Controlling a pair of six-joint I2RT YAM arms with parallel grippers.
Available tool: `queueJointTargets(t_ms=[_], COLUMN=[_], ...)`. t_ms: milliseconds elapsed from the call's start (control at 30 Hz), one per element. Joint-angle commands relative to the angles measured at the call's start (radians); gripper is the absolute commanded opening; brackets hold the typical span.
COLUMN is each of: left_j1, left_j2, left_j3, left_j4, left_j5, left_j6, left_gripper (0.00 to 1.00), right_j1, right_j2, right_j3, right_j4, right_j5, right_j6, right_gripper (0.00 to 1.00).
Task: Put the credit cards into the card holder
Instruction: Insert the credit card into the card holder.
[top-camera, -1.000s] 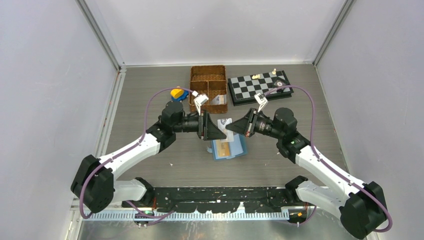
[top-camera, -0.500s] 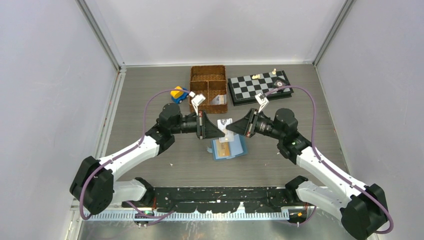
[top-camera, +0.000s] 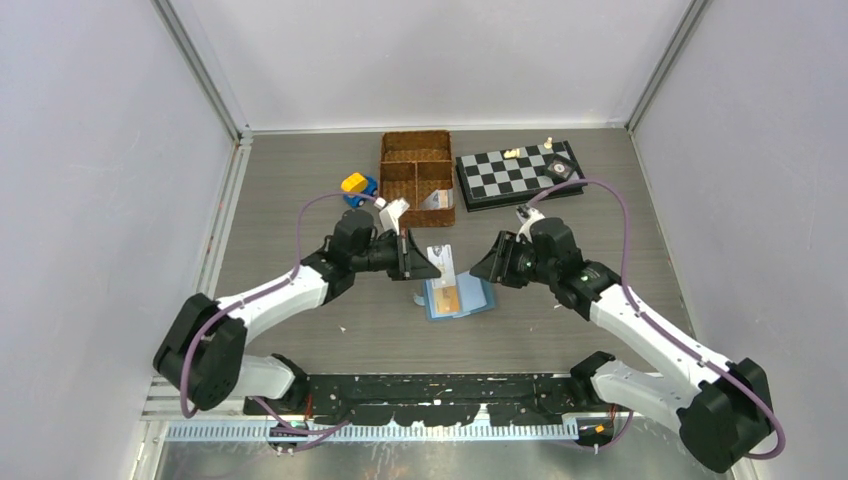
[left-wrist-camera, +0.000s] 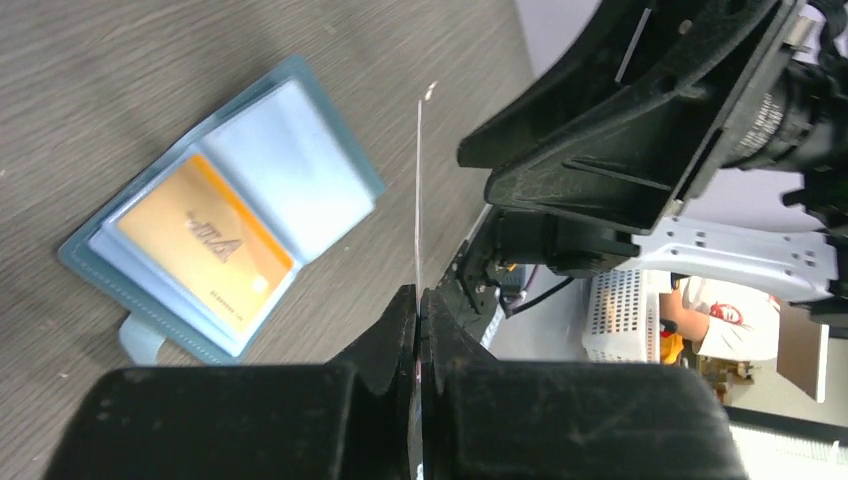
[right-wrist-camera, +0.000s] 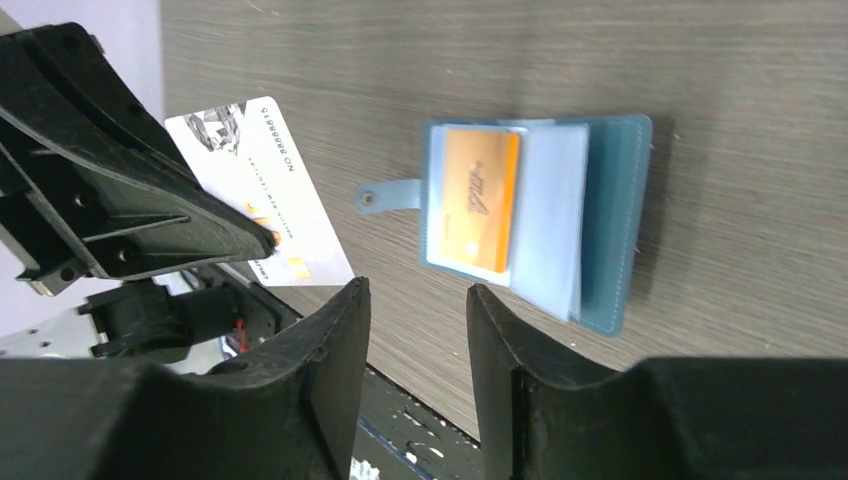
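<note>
The teal card holder (top-camera: 462, 298) lies open on the table with an orange-gold credit card (top-camera: 449, 296) in its left pocket. Just above its far left corner, my left gripper (top-camera: 433, 266) is shut on a white credit card (top-camera: 441, 258) that stands on edge. In the left wrist view that white card (left-wrist-camera: 417, 190) is a thin line rising from the shut left gripper (left-wrist-camera: 418, 296), with the card holder (left-wrist-camera: 310, 160) to the left. My right gripper (right-wrist-camera: 416, 292) is open and empty, a short way right of the white card (right-wrist-camera: 262, 185), facing the card holder (right-wrist-camera: 612, 215).
A brown wicker divided basket (top-camera: 416, 150) stands at the back with a pale card (top-camera: 433, 200) in one compartment. A chessboard (top-camera: 515, 172) with a few pieces lies right of it. A yellow and blue toy (top-camera: 356, 186) sits left of the basket.
My right gripper let go of the white card, opened and drew back to the right. The left gripper shut on the card and now holds it alone, a little lower.
</note>
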Motion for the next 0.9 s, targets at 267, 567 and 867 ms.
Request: queueJointTargets(t_ms=[267, 567, 867], left_j1=[-0.025, -0.037, -0.039], left_j2=[0.187, 0.258, 0.318], left_j3=[0.024, 0.037, 0.038], left_j4=[0.002, 0.003, 0.015], left_j5=[-0.013, -0.018, -0.023], left_j6=[-0.001, 0.003, 0.014], left_gripper=[0.0, 0.0, 0.0], right_j1=[0.044, 0.053, 0.057], right_j2=[0.179, 0.25, 0.312], right_j3=[0.033, 0.03, 0.028], right_j4=[-0.068, -0.063, -0.032], right_j5=[0.129, 0.166, 0.158], right_j6=[-0.044, -0.064, -0.075], right_gripper=[0.45, 0.47, 0.47])
